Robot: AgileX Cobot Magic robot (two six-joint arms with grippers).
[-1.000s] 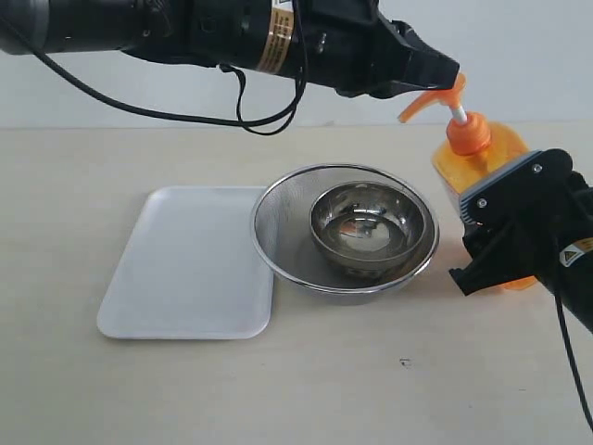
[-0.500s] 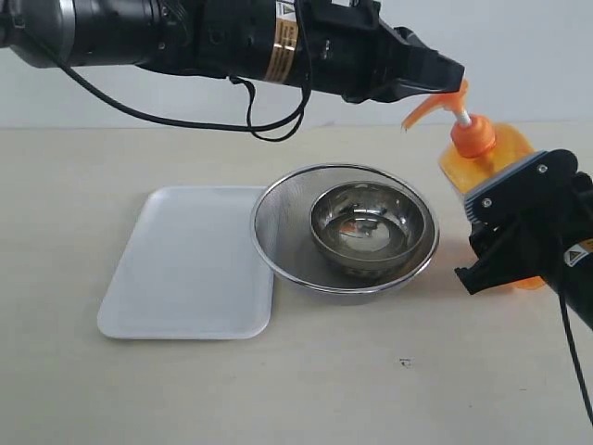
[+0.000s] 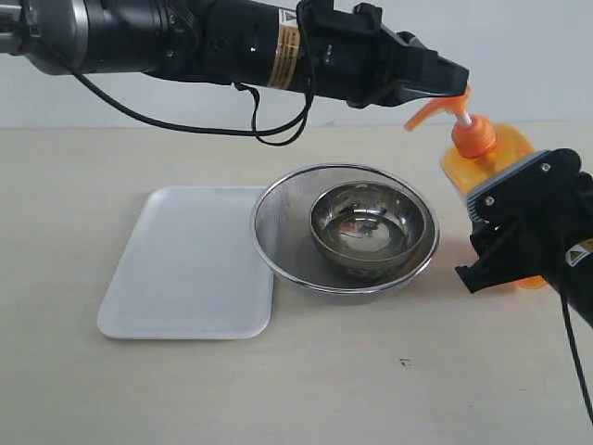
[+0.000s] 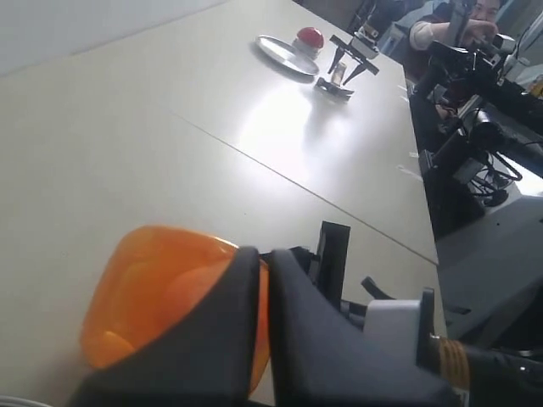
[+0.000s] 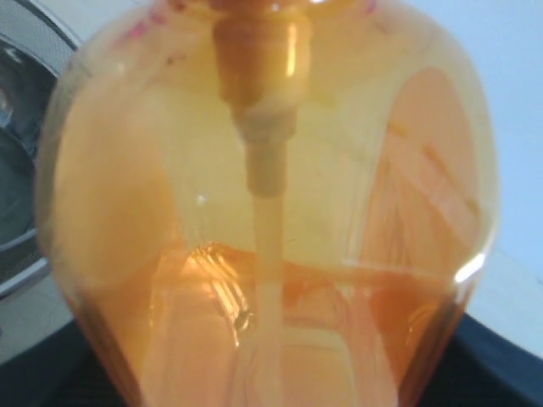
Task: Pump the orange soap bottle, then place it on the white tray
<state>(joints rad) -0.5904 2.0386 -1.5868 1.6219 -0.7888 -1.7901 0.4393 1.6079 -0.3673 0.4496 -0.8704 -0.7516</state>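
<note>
Beige table, right gripper clasping orange soap bottle

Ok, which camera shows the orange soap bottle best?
The exterior view: the orange soap bottle shows pump head, collar and shoulders, its lower body hidden. The right wrist view shows only its body up close; the left wrist view, an orange patch behind shut jaws.
</note>
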